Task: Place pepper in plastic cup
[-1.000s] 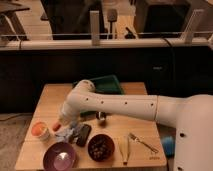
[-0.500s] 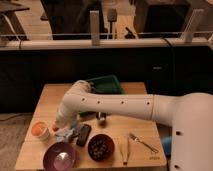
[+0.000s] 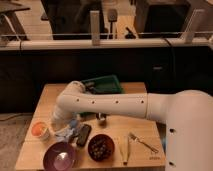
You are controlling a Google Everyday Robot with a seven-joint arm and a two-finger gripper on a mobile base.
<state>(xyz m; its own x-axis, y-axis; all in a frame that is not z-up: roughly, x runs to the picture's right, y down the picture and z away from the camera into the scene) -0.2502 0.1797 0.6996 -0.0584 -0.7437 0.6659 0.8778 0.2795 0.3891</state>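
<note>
A small pale plastic cup (image 3: 40, 131) stands at the table's left edge, and its mouth shows orange-red. I cannot tell whether that colour is the pepper or the cup's inside. No separate pepper shows elsewhere. My white arm (image 3: 110, 104) reaches from the right across the table and bends down at its left end. My gripper (image 3: 65, 129) hangs high over the table just right of the cup, above a bluish-white crumpled thing (image 3: 69, 132).
A purple bowl (image 3: 60, 156) and a dark bowl (image 3: 101, 147) sit at the front. A black object (image 3: 83, 134) lies between them. A green tray (image 3: 104, 84) is at the back, a shiny metal thing (image 3: 101, 118) under the arm, and a fork (image 3: 142, 142) and a pale utensil (image 3: 125, 150) at the right.
My arm's bend has shifted left, and the gripper end has come closer to the cup. The objects on the table have not moved.
</note>
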